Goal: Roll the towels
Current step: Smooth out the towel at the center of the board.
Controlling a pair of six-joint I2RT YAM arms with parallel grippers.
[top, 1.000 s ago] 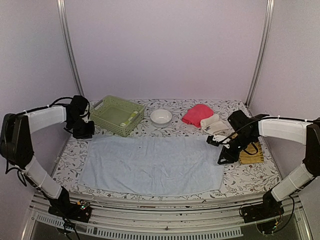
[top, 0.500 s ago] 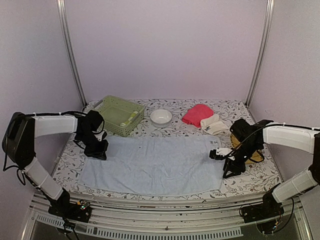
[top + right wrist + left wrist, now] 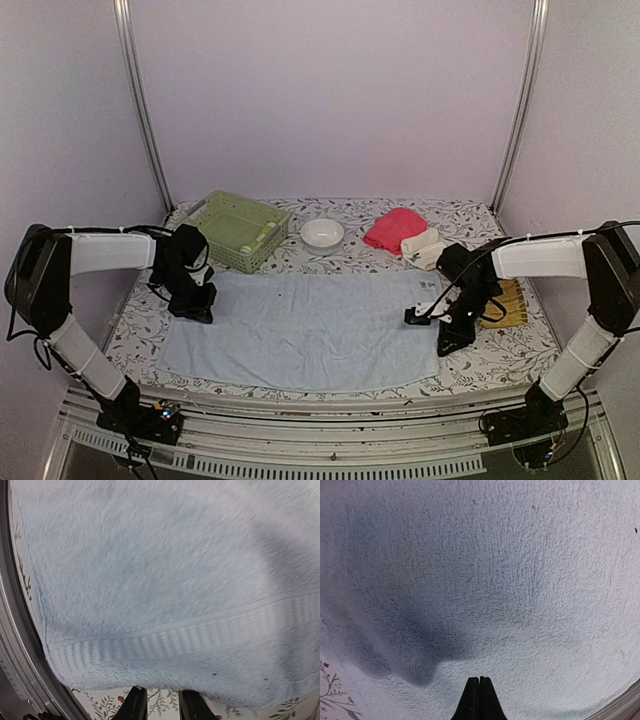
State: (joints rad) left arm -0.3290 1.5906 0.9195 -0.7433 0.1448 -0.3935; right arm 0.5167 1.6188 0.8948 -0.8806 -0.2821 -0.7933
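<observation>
Right wrist view, fluffy pale blue towel point(image 3: 150, 570), ribbed hem band point(image 3: 165, 639)

The pale blue towel point(image 3: 300, 335) is matt, fuzzy terry cloth with a ribbed hem band; the basket point(image 3: 222, 249) looks like smooth plastic.

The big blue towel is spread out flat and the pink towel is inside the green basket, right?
Not quite. The big blue towel is spread out flat, but the pink towel lies outside the green basket, beside a rolled cream towel. The top external view shows this.
</observation>
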